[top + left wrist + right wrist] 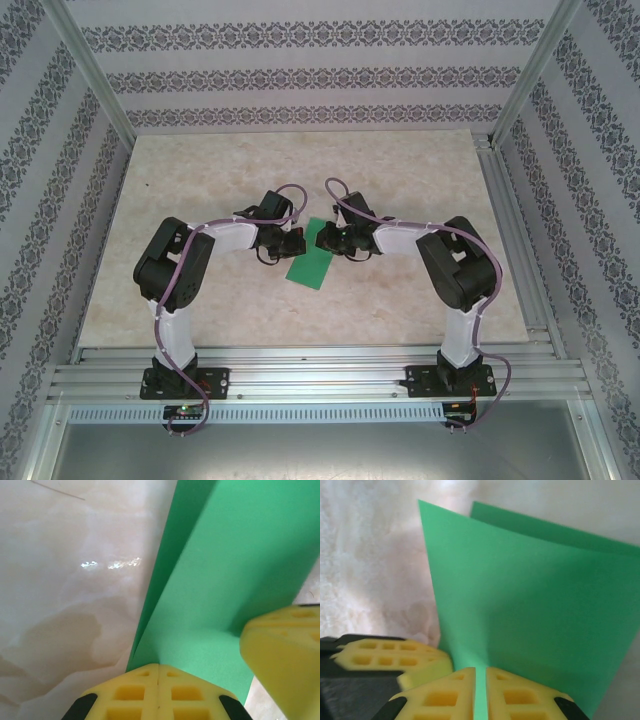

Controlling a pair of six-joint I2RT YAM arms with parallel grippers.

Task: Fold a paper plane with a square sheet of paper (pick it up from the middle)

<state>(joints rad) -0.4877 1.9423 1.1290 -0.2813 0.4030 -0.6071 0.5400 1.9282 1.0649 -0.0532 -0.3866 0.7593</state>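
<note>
The left gripper (158, 674) has its yellow fingers pressed together on one edge of the green square sheet of paper (225, 580). The right gripper (480, 676) moves across the same sheet just beside it. The sheet is bent into two layers and sits between both grippers, at the middle of the table (400, 180).
</note>
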